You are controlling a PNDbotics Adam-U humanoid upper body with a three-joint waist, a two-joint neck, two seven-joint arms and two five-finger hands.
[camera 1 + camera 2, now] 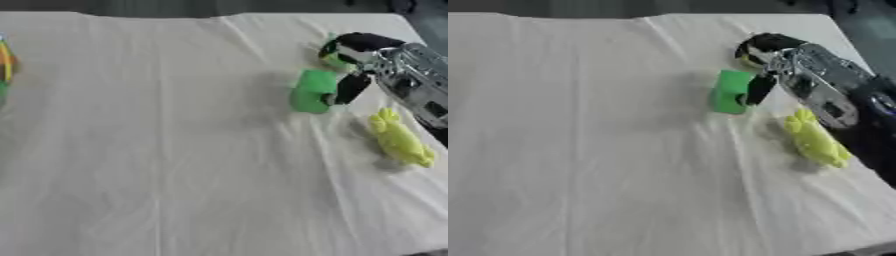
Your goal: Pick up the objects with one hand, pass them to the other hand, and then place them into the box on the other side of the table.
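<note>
A bright green block (311,91) stands on the white cloth at the right of the table. My right hand (798,67) comes in from the right edge. Its dark thumb (349,88) lies against the block's right side and its fingers (354,42) stand open past the block's far end. A small pale yellow-green piece (333,61) shows just under those fingers; I cannot tell what it is. A yellow-green toy (401,140) lies on the cloth below the wrist, apart from the hand. My left hand shows in neither view.
The table is covered by a wrinkled white cloth (175,150). A colourful yellow and green thing (5,67) is cut off by the left edge of the left eye view. The table's far edge (175,15) meets a dark floor.
</note>
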